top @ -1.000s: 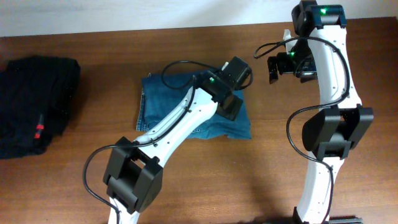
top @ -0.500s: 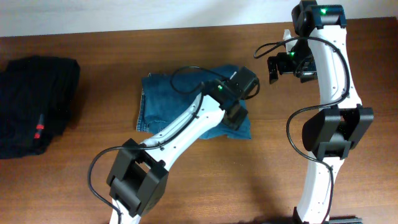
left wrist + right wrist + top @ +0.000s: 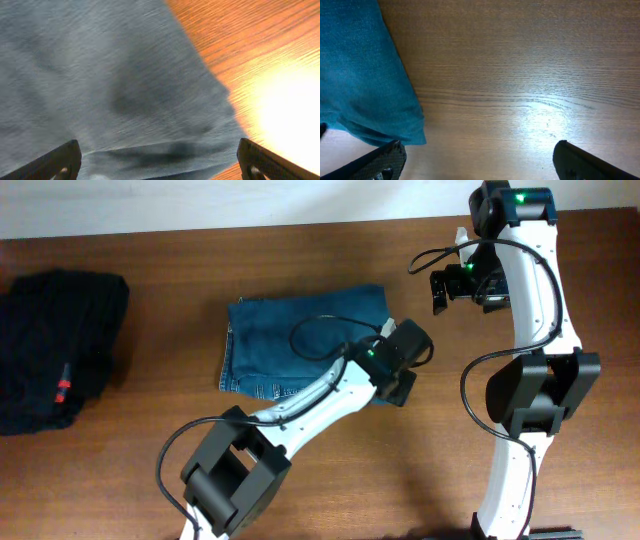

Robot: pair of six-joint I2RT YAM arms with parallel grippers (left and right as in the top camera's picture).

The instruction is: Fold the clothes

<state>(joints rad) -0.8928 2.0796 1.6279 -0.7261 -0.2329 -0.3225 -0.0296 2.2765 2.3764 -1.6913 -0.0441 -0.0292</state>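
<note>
The jeans (image 3: pixel 300 340) lie folded compactly in the middle of the counter (image 3: pixel 120 460). Our left tool (image 3: pixel 160 160) hangs spread over their corner, grasping nothing, probably to tidy it; our right tool (image 3: pixel 480 160), also released, hovers aside.

One pair of jeans (image 3: pixel 290 340), one black garment (image 3: pixel 50 345).
</note>
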